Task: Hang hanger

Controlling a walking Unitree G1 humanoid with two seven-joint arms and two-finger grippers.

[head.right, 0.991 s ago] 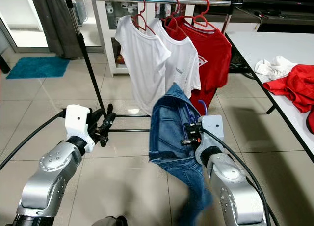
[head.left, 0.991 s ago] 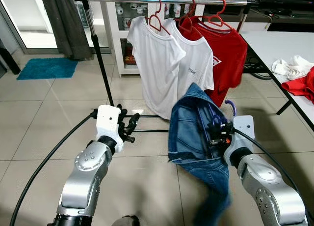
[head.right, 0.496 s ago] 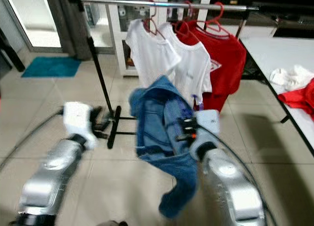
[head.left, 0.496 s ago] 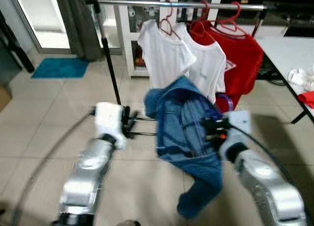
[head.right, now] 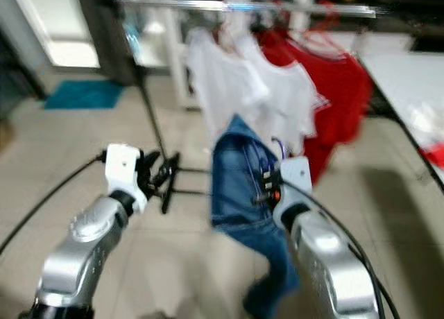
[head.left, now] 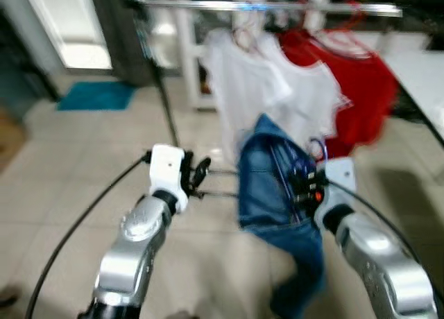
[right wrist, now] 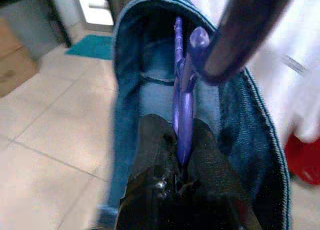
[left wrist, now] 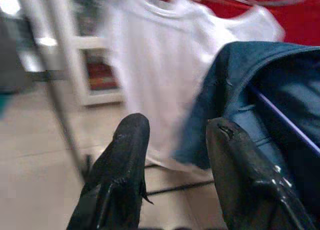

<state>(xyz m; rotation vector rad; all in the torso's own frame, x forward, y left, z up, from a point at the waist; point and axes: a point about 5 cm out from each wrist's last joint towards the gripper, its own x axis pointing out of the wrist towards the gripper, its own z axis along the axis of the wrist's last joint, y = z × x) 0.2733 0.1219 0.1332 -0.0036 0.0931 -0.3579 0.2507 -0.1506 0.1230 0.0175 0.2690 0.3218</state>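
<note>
My right gripper (right wrist: 179, 165) is shut on a purple hanger (right wrist: 181, 90) that carries a blue denim jacket (head.left: 277, 187). The jacket hangs in front of me, below and short of the metal clothes rail (head.left: 277, 8). On the rail hang two white T-shirts (head.left: 270, 90) and a red T-shirt (head.left: 357, 76) on red hangers. My left gripper (left wrist: 175, 132) is open with nothing between its fingers, held out to the left of the jacket (left wrist: 260, 105). The head views are blurred.
The rail's black upright pole (head.left: 158, 90) and its floor bar stand ahead on the tiled floor. A blue mat (head.left: 97, 96) lies at the far left. A white table (head.right: 409, 62) edge runs along the right. A glass cabinet stands behind the rail.
The whole view has shifted and blurred, so the camera has moved. The jacket has swung back towards my right gripper, which still holds the hanger. The left gripper stays open.
</note>
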